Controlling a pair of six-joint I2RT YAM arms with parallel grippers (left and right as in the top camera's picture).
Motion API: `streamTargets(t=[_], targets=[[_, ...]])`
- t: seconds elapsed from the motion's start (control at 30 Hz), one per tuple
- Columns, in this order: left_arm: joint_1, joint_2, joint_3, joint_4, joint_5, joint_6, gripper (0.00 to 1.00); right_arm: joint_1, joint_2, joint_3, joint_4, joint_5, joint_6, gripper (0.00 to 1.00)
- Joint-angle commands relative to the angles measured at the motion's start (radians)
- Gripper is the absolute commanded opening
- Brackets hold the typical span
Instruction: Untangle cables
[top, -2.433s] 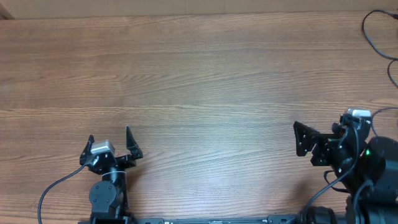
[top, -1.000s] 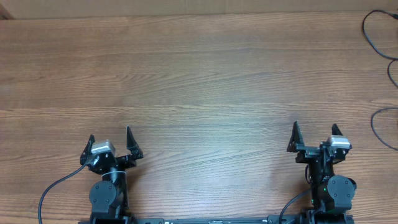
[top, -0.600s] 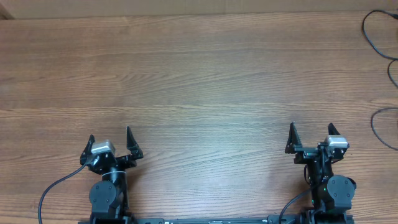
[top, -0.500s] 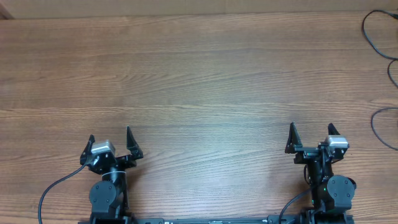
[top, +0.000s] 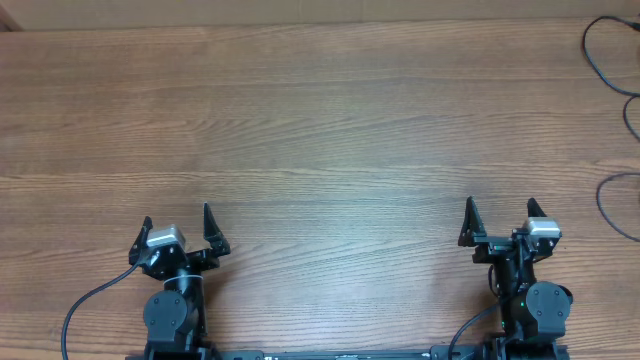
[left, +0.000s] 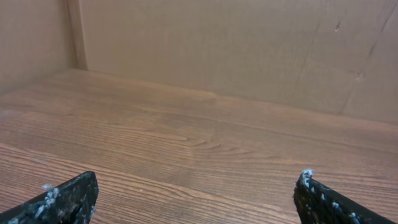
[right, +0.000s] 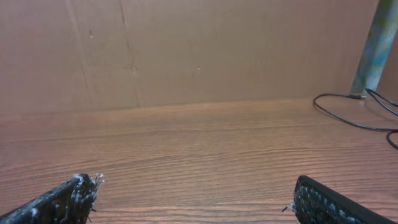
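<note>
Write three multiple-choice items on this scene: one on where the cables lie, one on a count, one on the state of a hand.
1. Where on the table are the thin black cables?
A. At its right edge, towards the far side
B. Midway between the two hands
C. Under the left hand

2. How many hands show in the overhead view?
A. One
B. Two
C. Three

3. In what state is the right hand?
A. Open and empty
B. Shut on a cable
C. Shut on nothing

Answers:
1 A: the cords loop at the right edge, apart from both arms.
2 B: the left hand and the right one, both at the near edge.
3 A: its fingers stand wide apart over bare wood.
</note>
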Motion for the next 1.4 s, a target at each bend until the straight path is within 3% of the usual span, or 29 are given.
streamTargets(t=[0.0,1.07,1.17,1.3,1.37], targets=[[0.006,-0.009,-0.003,0.001,0.006,0.014,1.0,0.005,-0.013,-0.01,0.005,-0.005,0.006,1.0],[0.006,-0.009,-0.003,0.0,0.0,0.001,0.99,0.013,-0.012,-0.01,0.005,-0.005,0.006,1.0],[0.006,-0.007,-0.003,0.001,-0.007,0.129,1.0,0.013,-0.012,-0.01,0.005,-0.005,0.006,1.0],[0.006,-0.007,-0.003,0.001,0.029,0.431,1.0,0.013,-0.012,-0.01,0.005,-0.005,0.006,1.0],[0.006,-0.007,-0.003,0.0,0.108,0.481,1.0,0.013,-0.012,-0.01,0.005,-0.005,0.006,1.0]])
